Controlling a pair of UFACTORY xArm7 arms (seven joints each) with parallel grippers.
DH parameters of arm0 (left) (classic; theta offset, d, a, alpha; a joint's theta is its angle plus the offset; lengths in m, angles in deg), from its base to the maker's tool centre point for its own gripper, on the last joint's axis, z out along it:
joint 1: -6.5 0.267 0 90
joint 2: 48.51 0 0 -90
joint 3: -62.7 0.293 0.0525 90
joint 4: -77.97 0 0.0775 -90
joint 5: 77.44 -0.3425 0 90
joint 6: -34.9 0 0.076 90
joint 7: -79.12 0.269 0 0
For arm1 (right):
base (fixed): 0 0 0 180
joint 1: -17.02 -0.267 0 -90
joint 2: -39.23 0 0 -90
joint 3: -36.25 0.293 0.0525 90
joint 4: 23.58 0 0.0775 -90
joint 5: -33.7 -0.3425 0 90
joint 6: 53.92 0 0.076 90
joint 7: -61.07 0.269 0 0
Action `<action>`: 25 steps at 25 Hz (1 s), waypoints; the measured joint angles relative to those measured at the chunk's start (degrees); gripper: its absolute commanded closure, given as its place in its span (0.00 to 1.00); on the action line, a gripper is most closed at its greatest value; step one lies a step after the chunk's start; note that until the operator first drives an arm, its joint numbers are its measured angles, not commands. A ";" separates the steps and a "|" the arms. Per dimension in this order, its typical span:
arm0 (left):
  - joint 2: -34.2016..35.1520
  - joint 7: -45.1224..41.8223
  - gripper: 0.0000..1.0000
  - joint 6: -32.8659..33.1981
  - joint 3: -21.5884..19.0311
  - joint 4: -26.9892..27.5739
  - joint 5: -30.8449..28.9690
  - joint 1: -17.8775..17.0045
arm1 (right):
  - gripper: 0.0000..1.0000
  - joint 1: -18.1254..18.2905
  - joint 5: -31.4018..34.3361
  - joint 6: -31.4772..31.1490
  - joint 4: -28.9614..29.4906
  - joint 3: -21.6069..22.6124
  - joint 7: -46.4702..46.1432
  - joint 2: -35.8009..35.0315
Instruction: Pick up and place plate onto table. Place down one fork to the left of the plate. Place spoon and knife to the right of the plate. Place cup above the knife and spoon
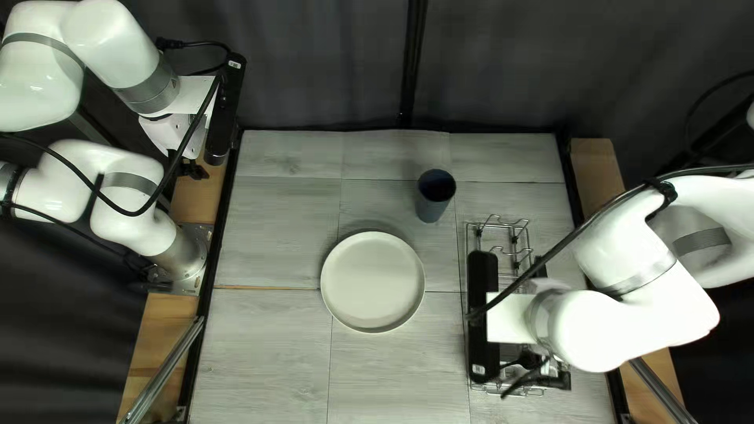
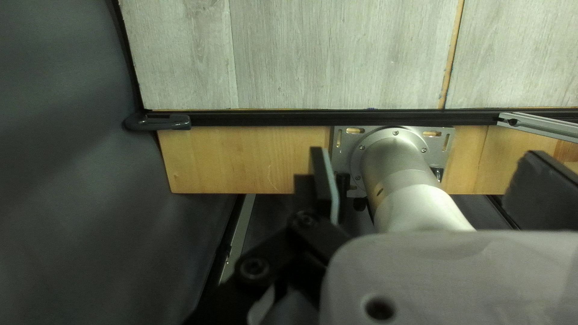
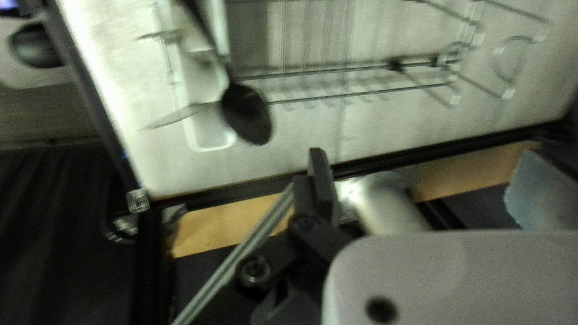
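— Left pincer (image 1: 192, 168): spread wide, nothing gripped; beyond left edge of surface (image 1: 267, 345).
— Right pincer (image 1: 556, 381)?
— Spread wide, nothing gripped; over wire rack (image 1: 503, 250), near right edge.
— Plate (image 1: 373, 281)?
— One, pale: flat, mid-surface.
— Cup (image 1: 434, 206)?
— One, dark blue: upright, toward far edge.
— Spoon (image 3: 247, 114)?
— One, black: at rack's end toward near edge.

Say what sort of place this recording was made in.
Likely a robotics lab: my left arm and right arm flank a table, with a dark curtain hung behind it.
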State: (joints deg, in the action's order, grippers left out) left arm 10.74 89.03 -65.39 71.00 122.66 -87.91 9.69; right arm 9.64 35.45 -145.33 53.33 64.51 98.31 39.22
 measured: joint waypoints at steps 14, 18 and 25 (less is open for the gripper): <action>0.00 0.00 0.00 0.00 0.00 0.00 0.00 0.00 | 0.00 -3.84 2.34 7.60 0.72 2.66 6.70 -8.02; 0.00 0.00 0.00 0.00 0.00 0.00 0.00 0.00 | 0.00 -3.90 2.56 9.30 -0.86 2.67 6.55 -8.82; 0.00 0.00 0.00 0.00 0.00 0.00 0.00 0.00 | 0.14 -3.78 1.93 12.05 -4.66 2.81 5.90 -7.95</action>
State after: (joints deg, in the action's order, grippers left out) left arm 10.74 89.03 -65.39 71.00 122.66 -87.91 9.69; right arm 5.86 37.38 -133.29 48.67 67.32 104.21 31.27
